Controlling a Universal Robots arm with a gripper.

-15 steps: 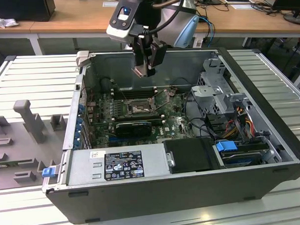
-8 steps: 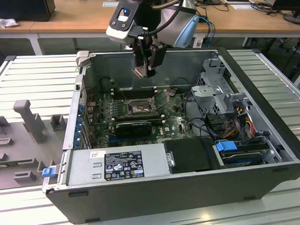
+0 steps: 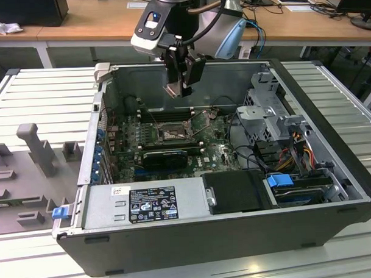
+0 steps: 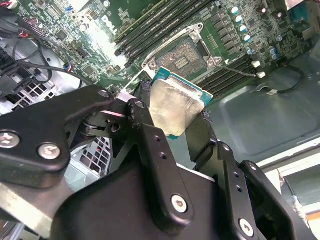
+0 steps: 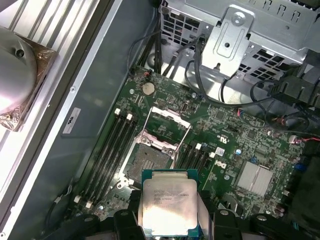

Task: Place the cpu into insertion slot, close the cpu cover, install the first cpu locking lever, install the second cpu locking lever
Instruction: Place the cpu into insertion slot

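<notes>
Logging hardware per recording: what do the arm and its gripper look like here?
The arm is dark at the wrist, with a pale blue joint cap and a cable looping beside it. A pale box with a blue-and-black face sits there. The gripper is matte black: jointed link bars fastened with silver screws.

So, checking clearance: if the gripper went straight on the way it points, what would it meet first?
Likely the square dark-centred insertion slot, its held flat silvery cpu touching first; depth is unclear.
</notes>
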